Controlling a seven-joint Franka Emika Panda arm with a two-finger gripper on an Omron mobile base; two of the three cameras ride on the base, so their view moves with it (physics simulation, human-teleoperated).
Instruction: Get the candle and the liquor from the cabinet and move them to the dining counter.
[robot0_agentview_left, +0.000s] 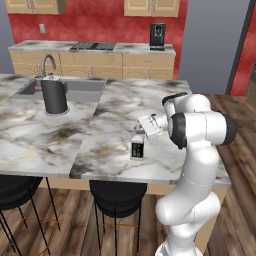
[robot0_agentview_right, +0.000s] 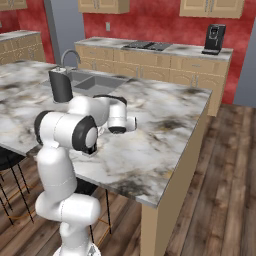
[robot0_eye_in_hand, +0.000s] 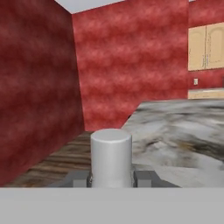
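Observation:
The liquor (robot0_agentview_left: 137, 148), a squat pale bottle with a black label, stands upright near the front edge of the dining counter (robot0_agentview_left: 115, 120). My gripper (robot0_agentview_left: 139, 133) reaches in from the right and is shut on the bottle's short pale neck. In the hand view the pale neck (robot0_eye_in_hand: 111, 156) rises between my two grey fingertips (robot0_eye_in_hand: 143, 178), with the marble top (robot0_eye_in_hand: 183, 131) stretching away behind it. I cannot tell whether the bottle's base rests on the marble or hangs just above it. The candle is out of view.
A tall dark cylinder canister (robot0_agentview_left: 54, 95) stands by the inset sink (robot0_agentview_left: 82, 89) and its faucet (robot0_agentview_left: 47, 62). Black stools (robot0_agentview_left: 117, 196) sit under the counter's front edge. On the back counter are a cooktop (robot0_agentview_left: 93, 46) and a coffee machine (robot0_agentview_left: 157, 36). Tan wall cabinets (robot0_agentview_left: 150, 6) hang above.

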